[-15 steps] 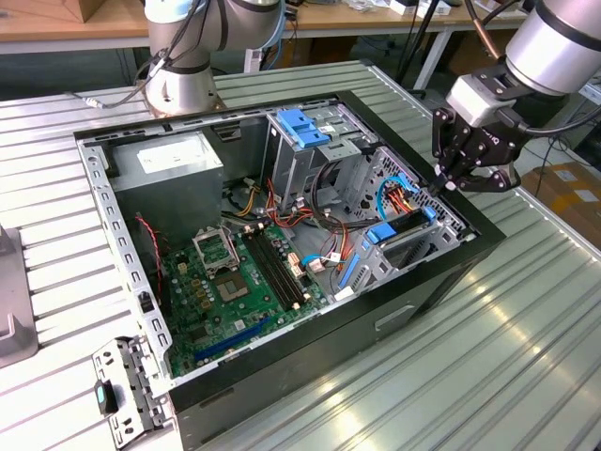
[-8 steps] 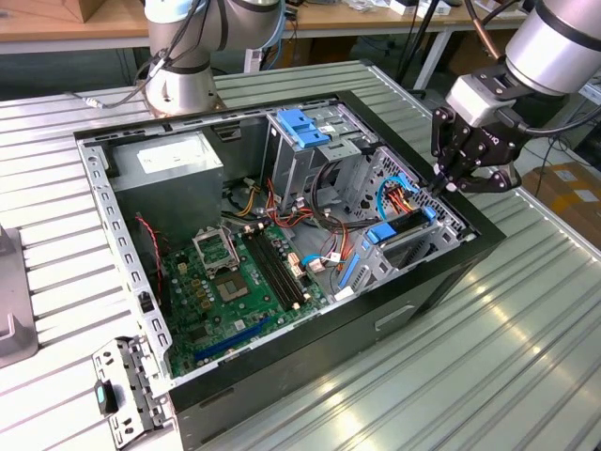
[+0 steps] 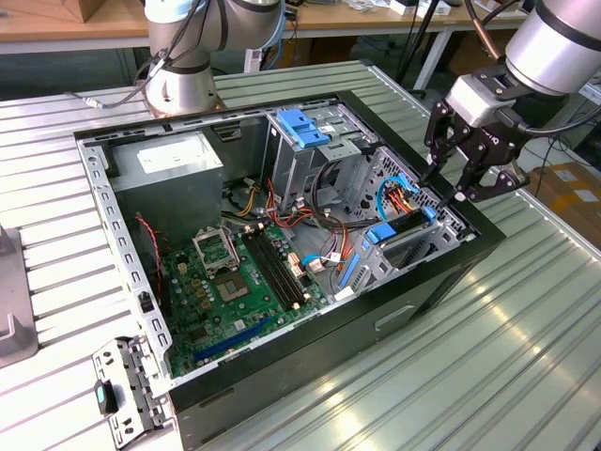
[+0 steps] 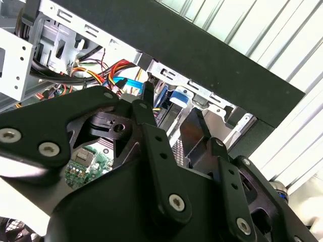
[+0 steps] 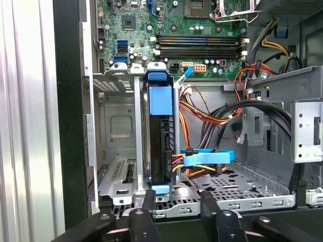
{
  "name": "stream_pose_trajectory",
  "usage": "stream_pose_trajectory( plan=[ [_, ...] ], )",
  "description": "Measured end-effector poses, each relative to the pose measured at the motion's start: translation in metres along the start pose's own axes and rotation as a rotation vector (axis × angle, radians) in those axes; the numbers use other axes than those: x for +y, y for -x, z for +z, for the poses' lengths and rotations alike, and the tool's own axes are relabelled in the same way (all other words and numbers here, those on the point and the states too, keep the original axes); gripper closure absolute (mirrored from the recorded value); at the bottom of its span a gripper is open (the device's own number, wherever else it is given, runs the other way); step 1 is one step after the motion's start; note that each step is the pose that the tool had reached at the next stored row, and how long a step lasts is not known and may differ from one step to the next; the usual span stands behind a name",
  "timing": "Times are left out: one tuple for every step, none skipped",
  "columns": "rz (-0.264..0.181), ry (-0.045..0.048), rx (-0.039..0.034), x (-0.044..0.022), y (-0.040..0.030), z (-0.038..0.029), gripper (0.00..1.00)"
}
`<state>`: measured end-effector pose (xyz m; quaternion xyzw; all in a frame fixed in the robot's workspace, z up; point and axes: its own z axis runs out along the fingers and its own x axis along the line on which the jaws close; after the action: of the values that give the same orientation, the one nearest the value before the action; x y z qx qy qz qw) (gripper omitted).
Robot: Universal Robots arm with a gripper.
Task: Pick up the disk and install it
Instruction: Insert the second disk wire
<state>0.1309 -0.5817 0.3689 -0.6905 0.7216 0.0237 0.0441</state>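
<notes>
The disk (image 3: 402, 225), a dark drive in a bright blue carrier, stands on edge inside the drive bay at the front corner of the open computer case (image 3: 441, 282). In the first wrist view the disk (image 5: 160, 151) sits between the bay's metal rails, with a blue cable plugged beside it. My gripper (image 3: 447, 185) hovers just above that corner of the case, open and holding nothing. Its two black fingers (image 5: 149, 199) straddle the line of the disk from outside the case wall. In the second wrist view the gripper (image 4: 174, 108) points at the blue carrier (image 4: 180, 97), a short way off it.
Inside the case lie the green motherboard (image 3: 235, 272), a grey power supply box (image 3: 169, 164), a light-blue latch piece on a metal cage (image 3: 305, 127) and loose red and yellow cables (image 5: 202, 111). A second arm's base (image 3: 183, 66) stands behind. A metal bracket (image 3: 122, 395) lies on the ribbed table.
</notes>
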Motion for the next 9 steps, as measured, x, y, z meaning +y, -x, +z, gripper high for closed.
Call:
stream_pose_trajectory(
  plan=[
    [0.000,0.0000,0.0000,0.0003,0.0000,0.0000,0.52],
    [0.000,0.0000,0.0000,0.0022,-0.0001,-0.0001,0.52],
    [0.000,0.0000,-0.0001,0.0047,-0.0001,-0.0001,0.52],
    [0.000,-0.0002,0.0000,0.0062,-0.0001,-0.0002,0.52],
    [0.000,-0.0007,0.0002,0.0068,-0.0002,-0.0005,0.52],
    [0.000,-0.0014,0.0007,0.0069,-0.0001,-0.0015,0.52],
    [0.000,-0.0023,0.0005,0.0070,0.0002,-0.0034,0.52],
    [0.000,-0.0030,0.0004,0.0071,0.0004,-0.0056,0.52],
    [0.000,-0.0038,0.0005,0.0074,0.0005,-0.0078,0.52]
  ],
)
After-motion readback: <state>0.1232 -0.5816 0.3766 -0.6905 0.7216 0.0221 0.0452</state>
